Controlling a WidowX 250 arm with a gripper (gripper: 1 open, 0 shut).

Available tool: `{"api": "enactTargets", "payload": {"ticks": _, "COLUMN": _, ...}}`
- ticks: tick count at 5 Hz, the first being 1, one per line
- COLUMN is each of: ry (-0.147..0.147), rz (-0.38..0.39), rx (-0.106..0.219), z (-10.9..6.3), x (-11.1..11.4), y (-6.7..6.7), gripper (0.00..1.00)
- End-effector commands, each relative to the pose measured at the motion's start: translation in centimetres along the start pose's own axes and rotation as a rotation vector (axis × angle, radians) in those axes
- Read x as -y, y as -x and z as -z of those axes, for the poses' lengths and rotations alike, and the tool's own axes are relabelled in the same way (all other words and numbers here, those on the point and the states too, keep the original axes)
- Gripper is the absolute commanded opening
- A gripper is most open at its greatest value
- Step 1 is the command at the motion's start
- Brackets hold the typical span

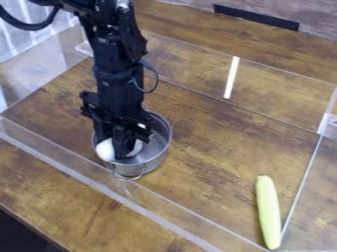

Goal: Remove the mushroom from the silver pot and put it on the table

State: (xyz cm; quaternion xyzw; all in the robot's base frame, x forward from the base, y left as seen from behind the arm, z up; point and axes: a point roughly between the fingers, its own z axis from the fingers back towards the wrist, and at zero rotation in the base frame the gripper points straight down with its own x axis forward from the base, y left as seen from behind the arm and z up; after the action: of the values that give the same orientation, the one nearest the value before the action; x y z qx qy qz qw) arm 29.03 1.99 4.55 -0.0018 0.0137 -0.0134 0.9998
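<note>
I see the tabletop (pixel 211 128) of dark brown wood planks, enclosed by low clear acrylic walls (pixel 198 231) that run along the near edge and up the right side. The black arm (pixel 112 59) descends from the upper left and stands vertically over the silver pot (pixel 156 148), which sits on the left half of the tabletop close to the near wall. The arm blocks my view of part of the pot's interior. The tool (pixel 121 148) points straight down inside the pot. Its fingers sit close together around a white object that I take to be the mushroom (pixel 105 150), low at the pot's left inner side; I cannot tell whether they actually grip it. A yellow-green stick-shaped toy (pixel 269 211) lies well apart at the lower right, near the right wall. A thin white strip (pixel 232 75) shows at the far wall.
</note>
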Motion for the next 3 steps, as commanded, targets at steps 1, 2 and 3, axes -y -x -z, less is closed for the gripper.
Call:
{"api": "enactTargets", "payload": {"ticks": 1, "ry": -0.007, "rz": -0.038, "rx": 0.046, "z": -0.6, "x": -1.2, "y": -1.2, "gripper": 0.00}}
{"api": "enactTargets", "payload": {"ticks": 2, "ry": -0.012, "rz": -0.007, "rx": 0.054, "z": -1.3, "x": -1.3, "y": -1.6, "gripper": 0.00}}
{"api": "enactTargets", "payload": {"ticks": 3, "ry": -0.019, "rz": 0.033, "rx": 0.059, "z": -1.8, "x": -1.4, "y": -2.0, "gripper": 0.00}}
